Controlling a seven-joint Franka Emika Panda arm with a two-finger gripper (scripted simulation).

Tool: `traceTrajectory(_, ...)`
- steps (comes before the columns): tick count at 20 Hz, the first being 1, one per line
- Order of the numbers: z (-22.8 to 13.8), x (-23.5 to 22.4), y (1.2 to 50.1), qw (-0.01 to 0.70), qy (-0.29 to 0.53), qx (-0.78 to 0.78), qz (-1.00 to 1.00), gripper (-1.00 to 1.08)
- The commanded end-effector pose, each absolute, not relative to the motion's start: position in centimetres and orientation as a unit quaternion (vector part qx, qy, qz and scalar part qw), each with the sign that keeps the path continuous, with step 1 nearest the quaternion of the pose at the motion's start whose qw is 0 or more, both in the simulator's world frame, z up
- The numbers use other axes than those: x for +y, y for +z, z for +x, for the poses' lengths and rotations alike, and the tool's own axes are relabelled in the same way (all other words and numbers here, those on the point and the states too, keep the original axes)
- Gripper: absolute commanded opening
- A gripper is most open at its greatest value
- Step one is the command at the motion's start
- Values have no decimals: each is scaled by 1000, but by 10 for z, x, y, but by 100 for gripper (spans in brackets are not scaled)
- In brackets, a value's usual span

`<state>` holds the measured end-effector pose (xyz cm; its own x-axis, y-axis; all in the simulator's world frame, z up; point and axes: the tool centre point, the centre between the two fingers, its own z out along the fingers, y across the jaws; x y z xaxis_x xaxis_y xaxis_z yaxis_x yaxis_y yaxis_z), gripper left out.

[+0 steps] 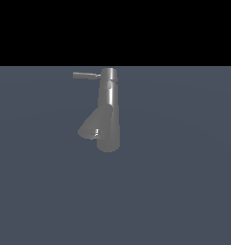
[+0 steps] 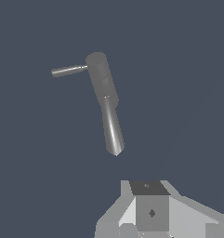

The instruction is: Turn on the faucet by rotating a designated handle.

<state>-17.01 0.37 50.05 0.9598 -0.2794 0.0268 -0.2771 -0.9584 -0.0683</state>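
Nothing of the job looks done yet, as far as I can judge. The faucet stands alone on the flat blue-grey surface, and I am well apart from it: in the exterior view no part of my arm appears, and in the wrist view only the blocky grey base of my gripper shows at the frame's edge. My fingers are not visible there, so I cannot tell whether they are spread or pressed together. Still ahead of me: the approach, contact with the handle, and the whole rotation.

The faucet is shiny grey metal, a tall tapered cylinder with bright streaks down its side. 1 wider conical spout branches off low on the body toward the exterior view's left. The handle is a thin, short, smooth rod, far slimmer than the body, sticking sideways from the top cap, also toward the exterior view's left.
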Motion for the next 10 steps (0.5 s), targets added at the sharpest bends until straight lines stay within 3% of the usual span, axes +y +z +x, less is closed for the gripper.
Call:
traceTrajectory(1,-156,7,496,36,-14,170,-985,-100)
traceTrajectory(10,-104,21,473,44,2,273,-961,-100)
